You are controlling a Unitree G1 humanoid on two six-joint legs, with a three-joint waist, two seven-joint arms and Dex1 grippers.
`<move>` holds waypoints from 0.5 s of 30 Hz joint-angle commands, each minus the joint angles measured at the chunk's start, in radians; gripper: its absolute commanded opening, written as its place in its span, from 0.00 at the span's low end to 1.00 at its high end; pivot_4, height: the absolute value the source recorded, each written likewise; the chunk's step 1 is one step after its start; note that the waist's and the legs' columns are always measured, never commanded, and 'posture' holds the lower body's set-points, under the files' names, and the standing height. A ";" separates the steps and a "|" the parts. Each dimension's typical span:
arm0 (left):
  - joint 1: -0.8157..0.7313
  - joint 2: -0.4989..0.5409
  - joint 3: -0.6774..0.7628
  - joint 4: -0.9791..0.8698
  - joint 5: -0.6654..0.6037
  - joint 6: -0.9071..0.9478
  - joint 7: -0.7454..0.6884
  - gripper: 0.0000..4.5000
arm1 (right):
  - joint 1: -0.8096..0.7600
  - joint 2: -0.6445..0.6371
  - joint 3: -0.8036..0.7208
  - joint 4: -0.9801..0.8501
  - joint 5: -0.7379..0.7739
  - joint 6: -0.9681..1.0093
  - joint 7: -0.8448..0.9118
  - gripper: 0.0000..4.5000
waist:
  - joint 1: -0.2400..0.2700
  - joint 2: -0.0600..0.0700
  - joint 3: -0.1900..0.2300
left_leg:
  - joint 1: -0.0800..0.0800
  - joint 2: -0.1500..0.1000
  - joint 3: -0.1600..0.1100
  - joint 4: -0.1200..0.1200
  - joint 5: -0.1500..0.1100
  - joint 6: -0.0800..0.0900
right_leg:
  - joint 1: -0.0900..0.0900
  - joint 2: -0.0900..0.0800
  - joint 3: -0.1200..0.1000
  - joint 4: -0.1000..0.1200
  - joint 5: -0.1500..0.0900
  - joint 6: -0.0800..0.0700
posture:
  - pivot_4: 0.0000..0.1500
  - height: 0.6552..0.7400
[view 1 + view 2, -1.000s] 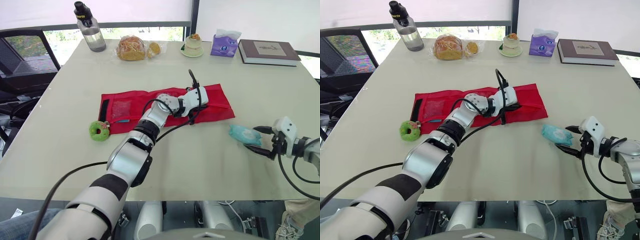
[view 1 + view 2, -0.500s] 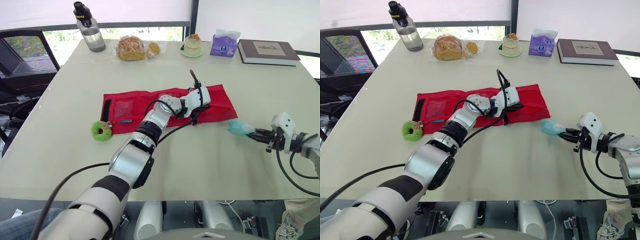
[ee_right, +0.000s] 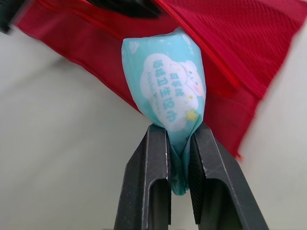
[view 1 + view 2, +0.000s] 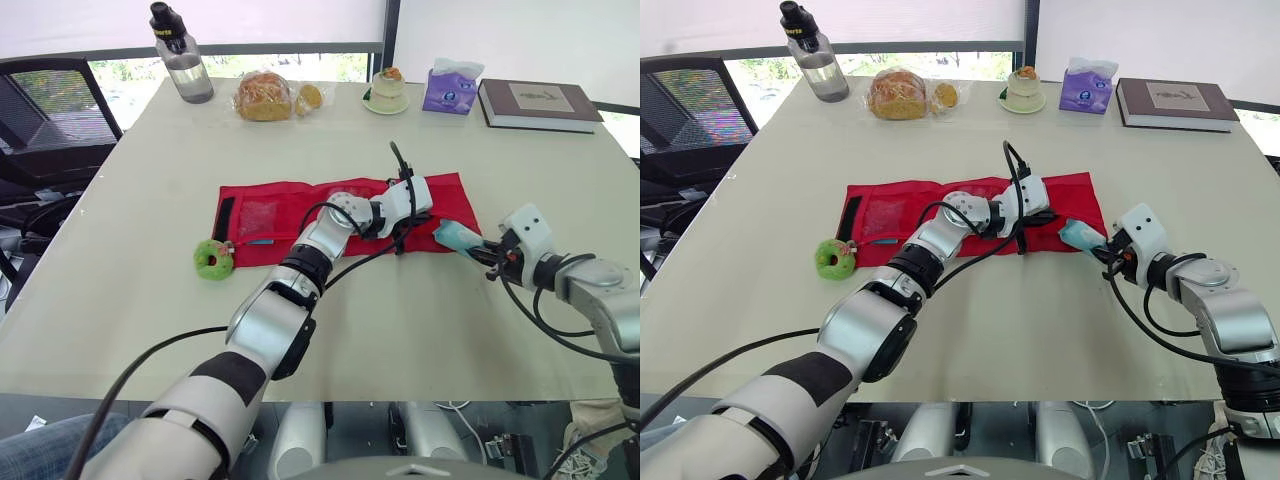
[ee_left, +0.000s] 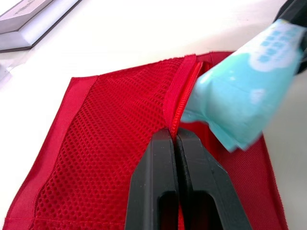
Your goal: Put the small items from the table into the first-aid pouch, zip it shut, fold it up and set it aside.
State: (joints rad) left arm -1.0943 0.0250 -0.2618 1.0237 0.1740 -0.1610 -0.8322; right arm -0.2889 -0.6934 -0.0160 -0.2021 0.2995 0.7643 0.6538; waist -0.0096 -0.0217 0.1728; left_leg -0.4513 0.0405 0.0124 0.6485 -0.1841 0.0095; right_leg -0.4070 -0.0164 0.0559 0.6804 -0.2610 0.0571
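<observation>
A red first-aid pouch [image 4: 270, 215] lies unfolded on a table [image 4: 120, 200].
Left gripper [image 5: 175, 136] pinches its zip edge; right gripper [image 3: 178, 134] clamps a teal wipes packet [image 4: 455, 236] at the pouch's four o'clock corner.

The first-aid pouch [image 5: 110, 143] is red woven cloth, its panel a rough open mesh. The wipe packet [image 3: 165, 86] is thin printed plastic film, faintly glossy (creased where it is pinched). The fingers [image 3: 136, 191] of the right gripper [image 3: 178, 129] are matt black plastic. The table [image 4: 400, 330] is smooth and matt.
</observation>
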 commanded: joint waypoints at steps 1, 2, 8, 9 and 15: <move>0.000 -0.036 0.001 -0.063 -0.022 -0.013 -0.005 0.00 | -0.061 0.055 -0.003 -0.007 -0.036 0.050 -0.107 0.01 | -0.002 0.000 0.000 | 0.000 0.000 0.000 0.000 0.000 0.000 | 0.000 0.000 0.000 0.000 0.000 0.000 | 1.00 1.00; 0.005 -0.043 -0.004 -0.069 -0.021 -0.014 -0.008 0.00 | -0.077 0.077 0.001 0.002 -0.048 0.047 -0.134 0.01 | -0.002 0.000 0.000 | 0.000 0.000 0.000 0.000 0.000 0.000 | 0.000 0.000 0.000 0.000 0.000 0.000 | 1.00 1.00; 0.028 -0.089 -0.014 -0.108 -0.025 0.007 -0.017 0.00 | -0.182 0.260 -0.009 0.064 -0.087 0.094 -0.313 0.01 | -0.002 0.001 0.000 | -0.001 0.000 0.000 0.000 0.000 0.000 | 0.000 0.000 0.000 0.000 0.000 0.000 | 1.00 1.00; 0.033 -0.093 -0.018 -0.116 -0.023 0.010 -0.020 0.00 | -0.199 0.282 -0.004 0.080 -0.106 0.103 -0.348 0.01 | -0.001 0.001 0.000 | -0.001 0.000 0.000 0.000 0.000 0.000 | -0.001 0.000 0.000 0.000 0.000 0.000 | 1.00 1.00; 0.043 -0.102 -0.025 -0.148 -0.024 0.038 -0.017 0.00 | -0.229 0.353 0.009 0.092 -0.160 0.094 -0.431 0.37 | -0.001 0.001 0.000 | -0.002 0.000 0.000 0.000 0.000 0.000 | -0.002 0.000 0.000 0.001 0.000 0.000 | 1.00 1.00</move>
State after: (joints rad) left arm -1.0446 -0.0506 -0.2762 0.9185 0.1635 -0.1176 -0.8470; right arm -0.4994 -0.3458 -0.0084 -0.0744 0.1423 0.8724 0.2263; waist -0.0105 -0.0210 0.1725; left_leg -0.4531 0.0405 0.0126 0.6484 -0.1840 0.0095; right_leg -0.4085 -0.0164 0.0559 0.6807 -0.2609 0.0570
